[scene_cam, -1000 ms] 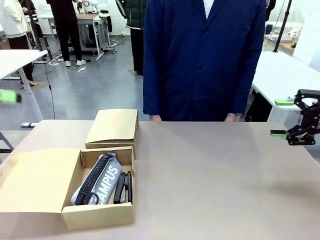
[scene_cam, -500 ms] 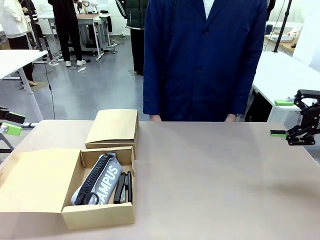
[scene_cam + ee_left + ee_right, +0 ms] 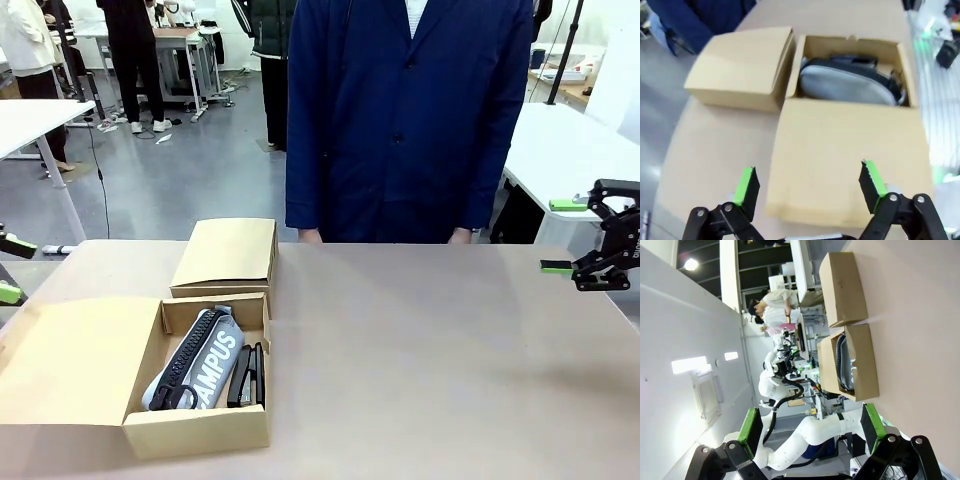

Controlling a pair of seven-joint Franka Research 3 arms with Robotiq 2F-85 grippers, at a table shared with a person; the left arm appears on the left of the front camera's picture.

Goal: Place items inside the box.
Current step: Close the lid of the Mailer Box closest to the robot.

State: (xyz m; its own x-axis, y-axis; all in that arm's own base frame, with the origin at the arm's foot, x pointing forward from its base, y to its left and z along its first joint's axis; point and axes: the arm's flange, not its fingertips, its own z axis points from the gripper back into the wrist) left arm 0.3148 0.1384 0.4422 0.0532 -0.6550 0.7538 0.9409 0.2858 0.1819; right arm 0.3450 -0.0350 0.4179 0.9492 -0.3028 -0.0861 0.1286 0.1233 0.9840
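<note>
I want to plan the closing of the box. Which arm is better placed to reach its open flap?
Left, probably. The left gripper hangs open well above the table, short of the box flap, with the pencil case inside. The right gripper is open at the table's far right edge.

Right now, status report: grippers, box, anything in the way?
Left gripper open, short of the box flap. Right gripper open, empty, at the table's right edge. Box holds pencil case and stapler. Nothing blocking.
</note>
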